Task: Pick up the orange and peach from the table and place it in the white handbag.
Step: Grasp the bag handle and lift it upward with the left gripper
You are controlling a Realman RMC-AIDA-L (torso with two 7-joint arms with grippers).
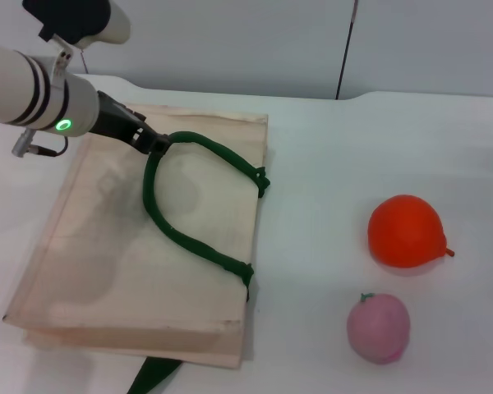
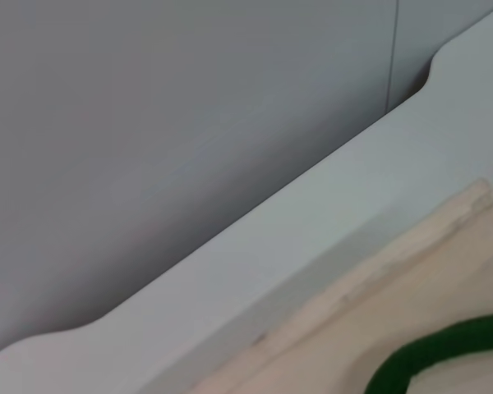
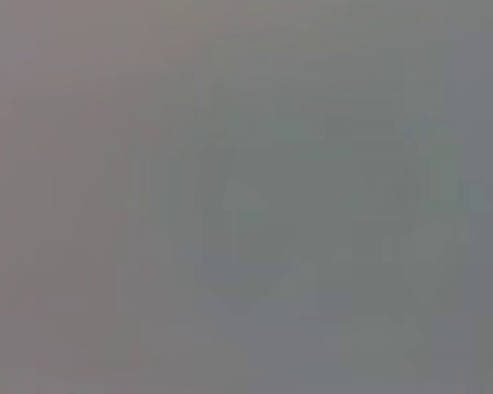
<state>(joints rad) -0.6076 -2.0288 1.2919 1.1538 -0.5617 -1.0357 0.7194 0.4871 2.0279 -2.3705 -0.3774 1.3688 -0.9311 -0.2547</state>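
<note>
The left end effector (image 1: 156,144) is at the far end of the green handle (image 1: 189,238) of the white handbag (image 1: 107,271). It looks still part open at the handle, right where the loop bends. The right end effector is not seen in any view.

The handbag lies flat on the white counter (image 1: 329,164), on the left side. Its long way runs from the near edge of the counter to the far edge. Its mouth — the side with the green tabs — faces right, toward the fruit. The handle loop lies over the top of the bag and bows to the left.

The orange (image 1: 404,231) sits well to the right of the bag, and its little stem tip points right. The peach (image 1: 379,327) sits near it, closer to the robot, with its green stem up and a bit left. Neither fruit is held yet.

What could go wrong? The grip will be only on the thin handle, so it could slip out if the pull is quick. The bag is soft and flat — a lift may raise just the handle and leave the mouth closed. Then a fruit would hit the cloth and roll away. Both fruits are round, so a small bump could send them off across the counter.
</note>
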